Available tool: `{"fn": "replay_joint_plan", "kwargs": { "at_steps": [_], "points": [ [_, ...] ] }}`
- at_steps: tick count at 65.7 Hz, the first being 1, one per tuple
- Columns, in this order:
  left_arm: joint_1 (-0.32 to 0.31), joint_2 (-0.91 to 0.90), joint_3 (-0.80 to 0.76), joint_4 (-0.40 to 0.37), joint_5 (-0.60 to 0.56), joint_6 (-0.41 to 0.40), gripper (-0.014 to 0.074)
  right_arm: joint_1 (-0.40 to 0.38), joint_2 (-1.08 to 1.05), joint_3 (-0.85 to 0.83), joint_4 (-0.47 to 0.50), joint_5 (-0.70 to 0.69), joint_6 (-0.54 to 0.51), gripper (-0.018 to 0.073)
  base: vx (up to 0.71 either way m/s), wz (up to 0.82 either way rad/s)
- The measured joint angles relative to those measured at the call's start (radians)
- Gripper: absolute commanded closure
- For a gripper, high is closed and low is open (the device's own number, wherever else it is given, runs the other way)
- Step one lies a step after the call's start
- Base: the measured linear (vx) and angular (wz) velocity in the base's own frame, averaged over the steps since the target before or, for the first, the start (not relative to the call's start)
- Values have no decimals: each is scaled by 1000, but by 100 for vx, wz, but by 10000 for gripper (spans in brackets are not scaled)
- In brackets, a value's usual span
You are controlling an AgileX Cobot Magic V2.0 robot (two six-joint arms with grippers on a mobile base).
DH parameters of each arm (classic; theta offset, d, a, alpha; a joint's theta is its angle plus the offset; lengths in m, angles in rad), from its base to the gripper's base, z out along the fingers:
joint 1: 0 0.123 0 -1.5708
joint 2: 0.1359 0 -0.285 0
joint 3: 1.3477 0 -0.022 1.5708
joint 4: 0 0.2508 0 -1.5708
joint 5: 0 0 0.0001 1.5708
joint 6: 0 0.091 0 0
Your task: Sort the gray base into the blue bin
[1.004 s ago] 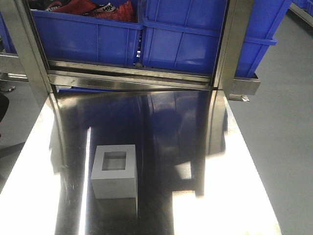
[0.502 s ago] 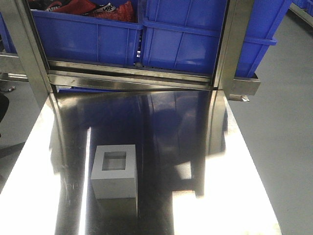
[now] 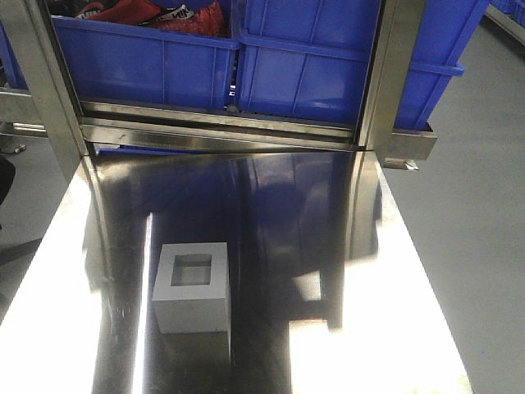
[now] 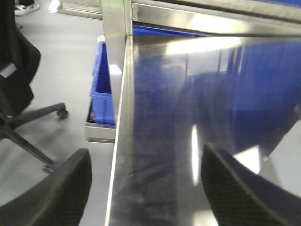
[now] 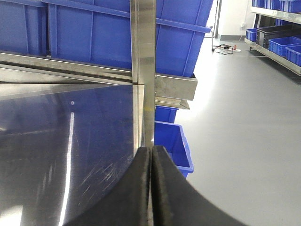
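1. Shiny steel desk (image 3: pixel 394 271) fills the front view.
2. On it sits the gray base (image 3: pixel 193 287), upright, square recess facing up.
3. Beyond the gray base, well apart, the blue bin (image 3: pixel 320 74) rests on a metal rack (image 3: pixel 221 123).
4. Over to the left gripper (image 4: pixel 146 188): spread wide, holding nothing.
5. And the right gripper (image 5: pixel 151 188): clenched, fingers pressed together, empty.

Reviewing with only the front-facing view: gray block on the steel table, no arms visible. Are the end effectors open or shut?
Observer: The left end effector is open, straddling the table's left edge.
Operator: And the right?
Observer: The right end effector is shut, pads pressed together, empty.
Operator: Does either wrist camera see the block?
Observer: No; the right one shows a small blue bin below the table's right edge.
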Motion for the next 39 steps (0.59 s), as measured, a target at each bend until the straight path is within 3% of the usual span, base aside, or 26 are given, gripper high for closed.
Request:
{"fn": "replay_joint_plan", "kwargs": {
  "at_steps": [9, 30, 39],
  "points": [
    [-19, 32, -90, -83, 53, 28, 125, 0, 0, 0, 0, 0, 0, 568, 0, 0],
    [-195, 276, -292, -408, 132, 317, 125, 0, 0, 0, 0, 0, 0, 568, 0, 0],
    [-291, 430, -354, -442, 136, 354, 125, 0, 0, 0, 0, 0, 0, 568, 0, 0]
  ]
}}
